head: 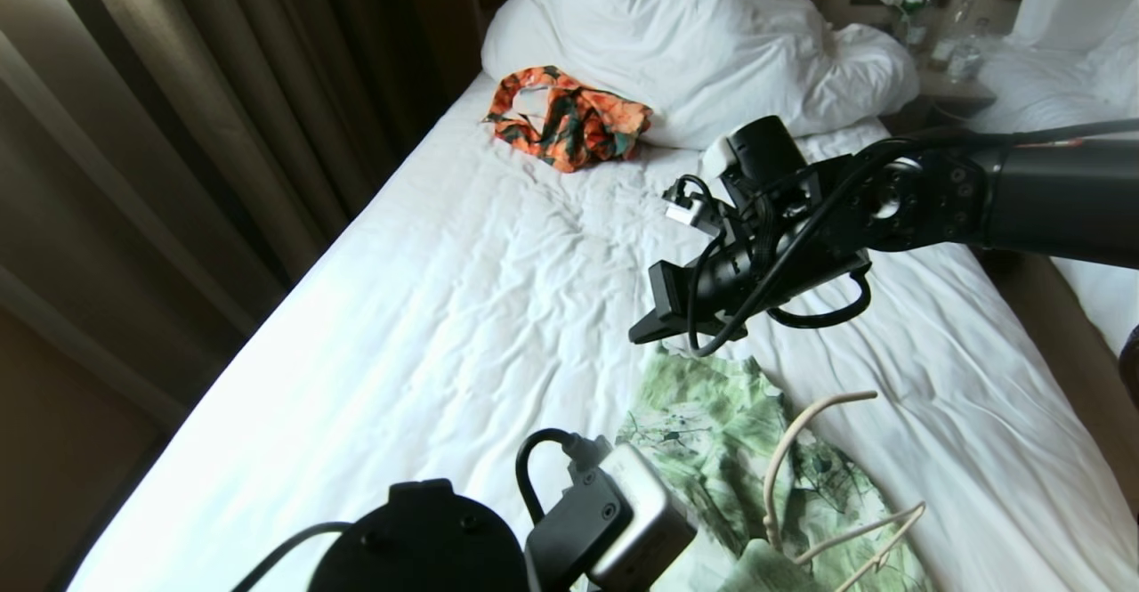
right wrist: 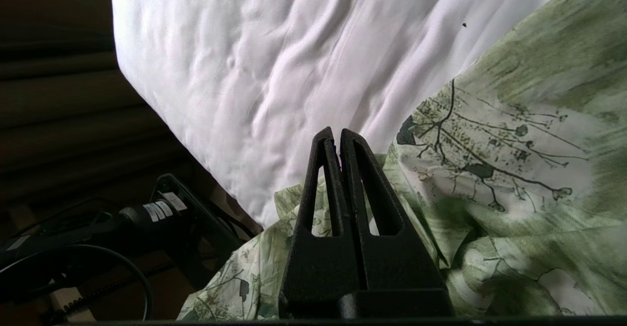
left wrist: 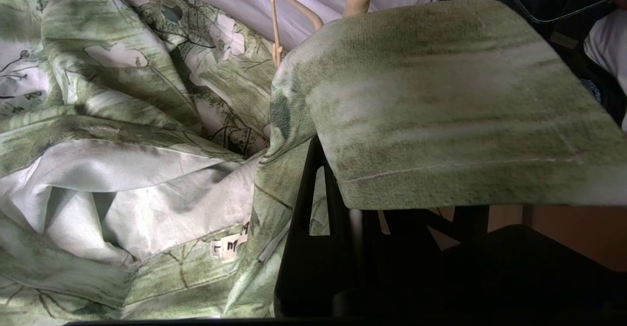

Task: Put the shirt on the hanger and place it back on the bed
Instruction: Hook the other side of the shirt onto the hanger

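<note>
Clearly, the step in hand is to get the shirt (head: 712, 450) onto the hanger (head: 801, 476), and both lie at the near edge of the bed (head: 427, 325), with the hanger's hook resting on top of the crumpled cloth.

The left gripper (left wrist: 333, 169) is clamped on a fold of the shirt; in its wrist view a flat flap of green cloth stands out over the black fingers (left wrist: 303, 228), and the inside with the size label faces up. The right gripper (right wrist: 338, 144) hangs just above the shirt's far edge with its fingers pressed together and nothing between them.

To do this well, I think the left arm should keep the fold firm and lifted, so that the cloth opens instead of bunching. The right gripper should first open, then take the hanger by its hook or neck, not the thin lower wire, which may slip. One hanger arm should go into the collar opening before the cloth is pulled over.
</note>
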`<state>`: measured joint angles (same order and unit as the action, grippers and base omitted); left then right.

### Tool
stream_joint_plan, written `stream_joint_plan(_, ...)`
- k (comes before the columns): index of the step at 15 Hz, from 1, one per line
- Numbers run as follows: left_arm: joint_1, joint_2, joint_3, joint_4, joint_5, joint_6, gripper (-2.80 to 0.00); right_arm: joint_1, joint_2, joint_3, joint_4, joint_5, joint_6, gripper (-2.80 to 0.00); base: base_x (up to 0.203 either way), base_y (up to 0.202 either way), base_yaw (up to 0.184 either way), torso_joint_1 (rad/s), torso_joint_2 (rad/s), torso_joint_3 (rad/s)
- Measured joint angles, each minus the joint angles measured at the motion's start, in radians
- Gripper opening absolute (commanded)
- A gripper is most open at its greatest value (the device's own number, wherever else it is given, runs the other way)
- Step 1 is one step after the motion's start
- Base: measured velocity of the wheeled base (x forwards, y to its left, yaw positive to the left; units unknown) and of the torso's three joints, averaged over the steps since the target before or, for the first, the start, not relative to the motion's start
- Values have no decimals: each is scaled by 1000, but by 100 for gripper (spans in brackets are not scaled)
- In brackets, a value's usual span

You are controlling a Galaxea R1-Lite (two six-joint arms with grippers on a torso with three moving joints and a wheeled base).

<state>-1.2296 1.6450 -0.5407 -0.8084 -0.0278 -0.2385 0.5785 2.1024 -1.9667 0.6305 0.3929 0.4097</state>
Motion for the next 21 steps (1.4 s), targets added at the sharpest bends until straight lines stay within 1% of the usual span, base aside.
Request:
stream_joint_plan(2, -3, 60, 19, -89, 7, 2, -280, 18, 12, 0, 29, -8, -7, -280, 0, 0, 0, 0, 0, 0)
stream_joint_plan(5, -4, 137, 49, -238, 42, 8, -280, 24, 21, 0, 76, -9, -9, -280, 0, 0, 0, 0, 0, 0)
stream_joint_plan(6, -4, 150, 53, -251, 44, 8, -280, 29, 22, 1, 100, -10, -9, 0, 0, 0, 0, 0, 0, 0)
stream_joint_plan(8, -4, 167, 56, -252, 44, 8, -280, 46, 24, 2, 164, -12, -10, 0, 0, 0, 0, 0, 0, 0)
stream_joint_plan(10, -3, 175, 57, -252, 44, 8, -280, 59, 25, 4, 201, -13, -9, 0, 0, 0, 0, 0, 0, 0)
stream_joint_plan(16, 18, 175, 58, -254, 45, 11, -280, 62, 57, 9, 205, -13, -13, 0, 0, 0, 0, 0, 0, 0)
stream_joint_plan(17, 21, 174, 58, -255, 45, 11, -280, 58, 62, 10, 207, -13, -27, 0, 0, 0, 0, 0, 0, 0)
stream_joint_plan(19, 23, 166, 58, -255, 45, 16, -280, 48, 72, 14, 236, -12, -87, 0, 0, 0, 0, 0, 0, 0)
stream_joint_plan(21, 28, 156, 64, -255, 44, 18, -280, 46, 86, 15, 249, -11, -128, 0, 0, 0, 0, 0, 0, 0)
